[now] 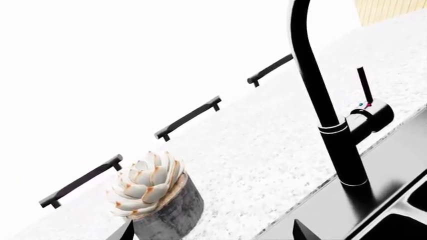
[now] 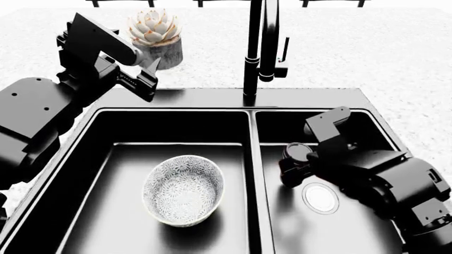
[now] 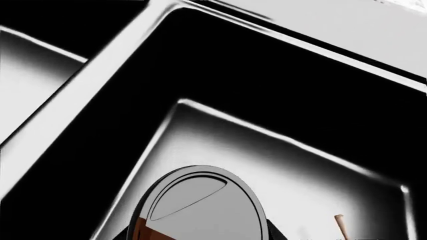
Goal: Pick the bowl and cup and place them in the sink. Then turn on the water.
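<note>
Two basins of the sink [image 2: 251,159]: bowl [image 2: 183,189] sits in the left one, cup [image 2: 295,154] in the right one, gripped by the right tool [image 2: 291,168]. Left tool [image 2: 150,79] hovers, fingers spread wide, over the surface [image 2: 353,53] near the succulent pot [image 2: 156,39], left of the faucet [image 2: 255,50].

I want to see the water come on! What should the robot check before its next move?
1. Bowl in the sink: ok, it lies in the left basin.
2. Cup in the sink: ok, inside the right basin.
3. Right gripper let go of the cup: cannot tell, it is close around it.
4. Left gripper free for the faucet: ok, open and holding nothing.
5. Faucet lever within reach: not ok yet, the gripper sits by the succulent pot.
6. Water running: not ok, none visible.
</note>
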